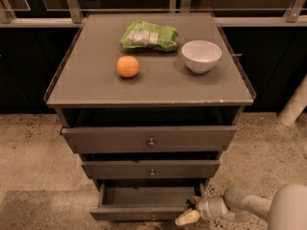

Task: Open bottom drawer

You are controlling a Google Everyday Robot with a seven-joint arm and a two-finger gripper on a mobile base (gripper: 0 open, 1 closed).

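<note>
The bottom drawer (pixel 139 212) is the lowest dark grey drawer of the cabinet, with a small round knob (pixel 153 218). It stands pulled out, and its dark inside shows from above. My gripper (pixel 190 214) is at the drawer's right front corner, low near the floor, on an arm that comes in from the lower right. One pale yellow fingertip (pixel 186 218) sticks out beside the drawer front; the other is hidden against the drawer's corner.
The middle drawer (pixel 150 169) and the top drawer (pixel 149 139) stick out slightly. On the cabinet top (pixel 86 87) lie an orange (pixel 127 66), a green bag (pixel 149 35) and a white bowl (pixel 202 55). A white post (pixel 293 104) stands at the right on speckled floor.
</note>
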